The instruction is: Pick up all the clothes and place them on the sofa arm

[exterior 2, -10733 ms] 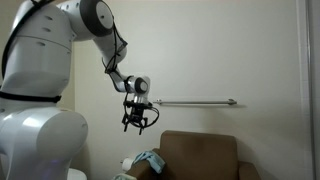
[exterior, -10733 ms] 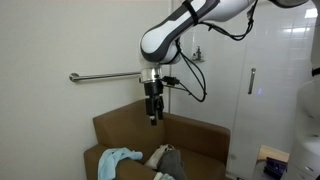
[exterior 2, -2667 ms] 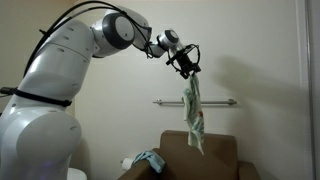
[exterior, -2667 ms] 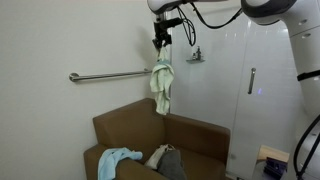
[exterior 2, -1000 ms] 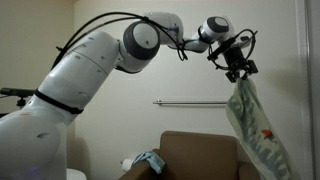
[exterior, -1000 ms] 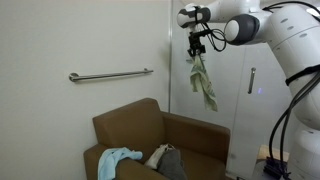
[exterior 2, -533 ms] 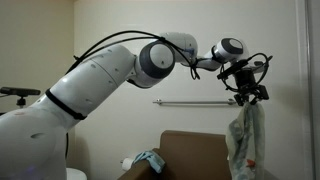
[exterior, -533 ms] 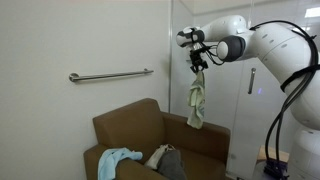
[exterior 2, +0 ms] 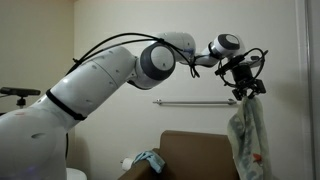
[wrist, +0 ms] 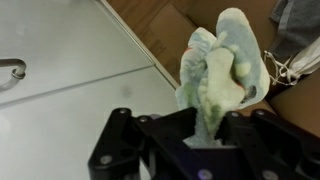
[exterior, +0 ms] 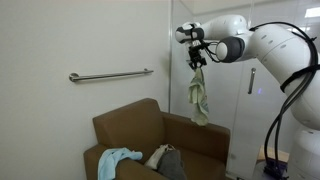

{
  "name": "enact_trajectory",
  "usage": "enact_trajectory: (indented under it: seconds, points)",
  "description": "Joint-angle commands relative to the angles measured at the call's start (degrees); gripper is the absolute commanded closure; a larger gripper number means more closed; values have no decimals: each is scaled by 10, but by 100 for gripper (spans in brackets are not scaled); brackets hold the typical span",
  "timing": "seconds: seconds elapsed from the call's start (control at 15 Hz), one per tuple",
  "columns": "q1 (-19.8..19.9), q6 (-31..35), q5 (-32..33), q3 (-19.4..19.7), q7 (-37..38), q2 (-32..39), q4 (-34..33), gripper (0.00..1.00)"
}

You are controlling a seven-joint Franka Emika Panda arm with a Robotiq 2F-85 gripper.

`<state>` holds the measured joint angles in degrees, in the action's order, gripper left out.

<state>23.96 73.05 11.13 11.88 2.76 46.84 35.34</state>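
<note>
Your gripper (wrist: 205, 138) fills the bottom of the wrist view, its black jaws closed on a pale green cloth (wrist: 225, 60). The cloth rises out of the jaws in a thick, crumpled bunch and spreads toward the upper right, covering part of what lies behind it. Beyond it you see the brown sofa (wrist: 165, 25) across the top of the frame, with a grey garment (wrist: 300, 15) lying in the top right corner. A thin white cord (wrist: 290, 68) loops just beside the cloth's right edge. Pale, glossy panels take up the left half, where a chrome fitting (wrist: 10, 70) pokes in at the edge.
</note>
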Motion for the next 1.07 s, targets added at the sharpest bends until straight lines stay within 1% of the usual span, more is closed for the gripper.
enact_trajectory:
  seconds: [0.0, 0.07, 0.27, 0.47, 0.53, 0.73, 0.8, 0.87, 0.93, 1.0]
  points:
    - [7, -4, -34, -15, 36, 23, -45, 99]
    - [-2, -15, -49, -17, 59, 48, -86, 99]
    - [-8, -10, -80, -26, 125, 79, -134, 100]
    - [-11, -4, -90, -28, 188, 106, -168, 99]
    - [-17, 31, -87, -27, 210, 72, -98, 99]
    - [-10, 40, -84, -23, 271, 81, -91, 100]
    - [-1, 6, -92, -22, 288, 123, -164, 99]
    - [-3, 37, -89, -26, 305, 84, -90, 99]
    - [1, 37, -89, -27, 317, 87, -89, 99]
    - [8, 3, -94, -22, 326, 132, -162, 99]
